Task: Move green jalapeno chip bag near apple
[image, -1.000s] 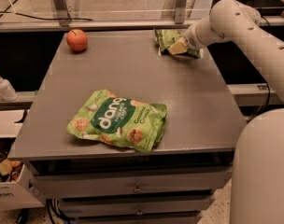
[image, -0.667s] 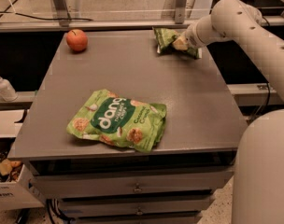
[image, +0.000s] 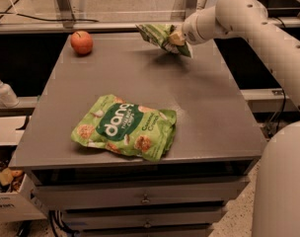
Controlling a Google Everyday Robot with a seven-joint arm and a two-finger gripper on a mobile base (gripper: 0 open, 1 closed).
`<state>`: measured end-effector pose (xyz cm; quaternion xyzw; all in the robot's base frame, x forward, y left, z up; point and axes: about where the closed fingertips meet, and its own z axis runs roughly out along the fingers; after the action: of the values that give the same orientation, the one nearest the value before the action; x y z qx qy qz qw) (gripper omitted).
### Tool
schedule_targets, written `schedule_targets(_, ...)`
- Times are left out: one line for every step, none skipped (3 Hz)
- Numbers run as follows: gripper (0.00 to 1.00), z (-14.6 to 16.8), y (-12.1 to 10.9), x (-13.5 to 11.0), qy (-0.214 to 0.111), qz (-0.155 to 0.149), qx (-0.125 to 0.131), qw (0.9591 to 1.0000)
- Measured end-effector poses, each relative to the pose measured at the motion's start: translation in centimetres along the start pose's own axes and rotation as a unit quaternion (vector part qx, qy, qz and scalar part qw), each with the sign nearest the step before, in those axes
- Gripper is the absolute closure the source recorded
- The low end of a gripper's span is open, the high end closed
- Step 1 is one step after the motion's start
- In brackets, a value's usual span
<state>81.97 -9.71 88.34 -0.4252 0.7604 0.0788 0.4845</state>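
The gripper (image: 176,37) is clamping the green jalapeno chip bag (image: 156,33) in its jaws, holding it above the far side of the tabletop (image: 209,98), well apart from the apple (image: 81,42).

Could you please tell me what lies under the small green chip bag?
The claw, at the table's far right, holds the green jalapeno chip bag aloft. Beneath it: only bare table and a shadow. The bag covers part of the far edge.
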Motion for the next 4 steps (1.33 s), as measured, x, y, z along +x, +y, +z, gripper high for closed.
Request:
schedule_targets(1.0, 1.7, 3.0, -3.5, -0.018, -0.04, -0.022, 0.9988)
schedule_targets(1.0, 3.8, 5.2, -5.5, -0.023, -0.07, -0.038, 0.9966)
schedule_targets(1.0, 5.7, 7.2, -6.8, -0.028, -0.091, -0.053, 0.9941)
schedule_targets(1.0, 6.9, 8.8, -7.7, -0.033, -0.105, -0.065, 0.9918)
